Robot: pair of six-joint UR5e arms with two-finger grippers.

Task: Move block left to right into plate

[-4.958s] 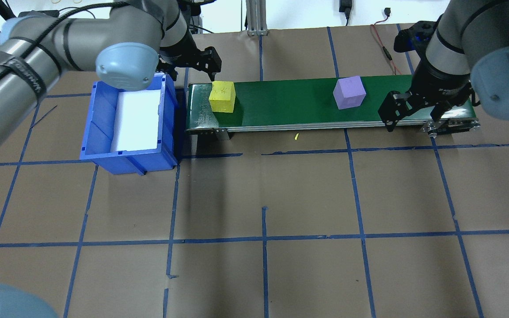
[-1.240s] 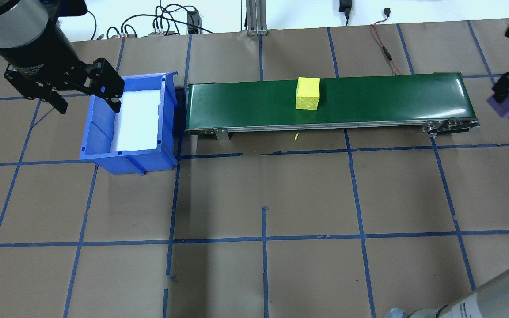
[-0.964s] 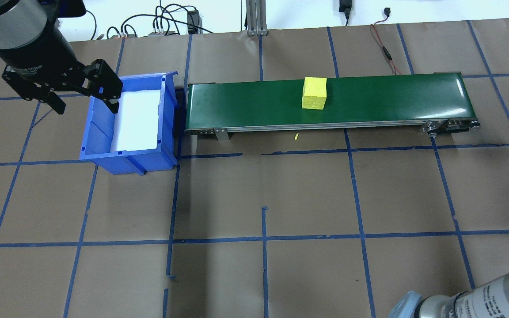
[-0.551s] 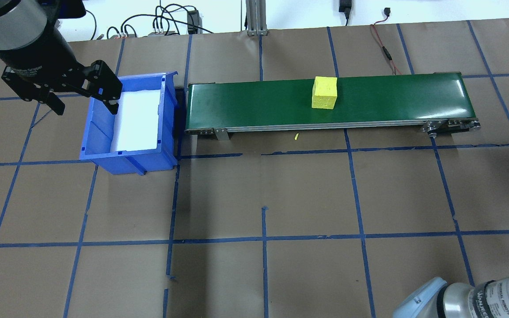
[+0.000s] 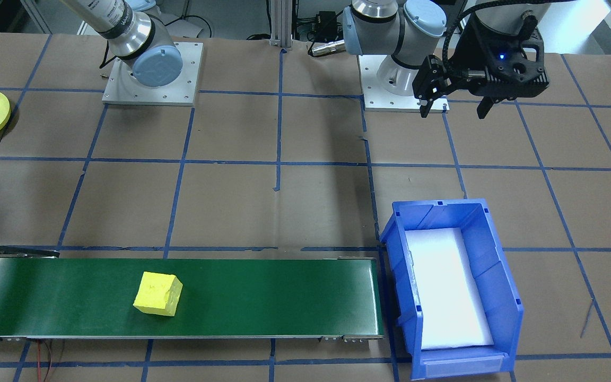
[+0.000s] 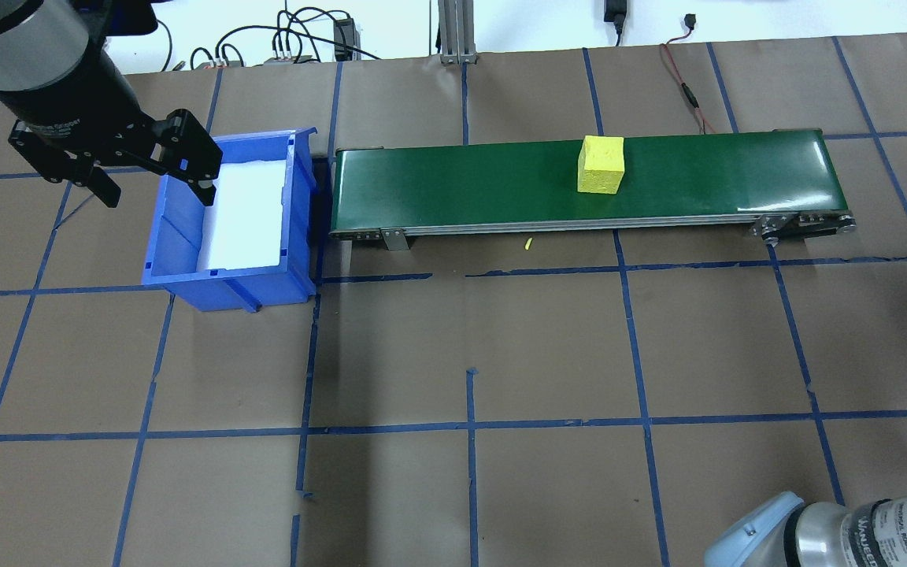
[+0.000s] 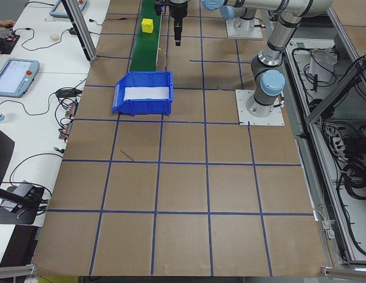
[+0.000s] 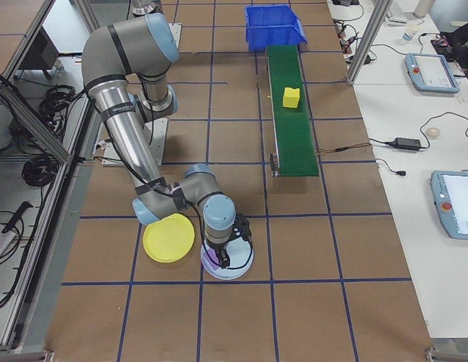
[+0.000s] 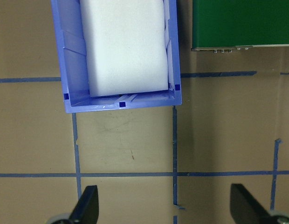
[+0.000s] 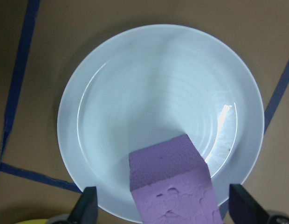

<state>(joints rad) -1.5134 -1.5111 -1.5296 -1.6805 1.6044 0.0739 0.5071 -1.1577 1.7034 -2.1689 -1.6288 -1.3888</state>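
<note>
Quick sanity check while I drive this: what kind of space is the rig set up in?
Most likely a robotics lab workcell, not a factory line. A short green conveyor belt sits on a table covered in brown paper with a blue tape grid, and side benches carry teach pendants and loose cables.

The near arm (image 8: 136, 128) bends down to the tabletop (image 8: 317, 256), its gripper (image 8: 225, 262) pointing straight down over a pale round plate (image 8: 241, 265), with something purple (image 8: 210, 260) just showing beneath it. A yellow plate (image 8: 168, 237) lies just beside the pale one, touching or nearly so. Farther along, a yellow block (image 8: 291, 97) sits on a green conveyor belt (image 8: 290, 128), and a blue bin (image 8: 275, 26) stands at the belt's far end.
</note>
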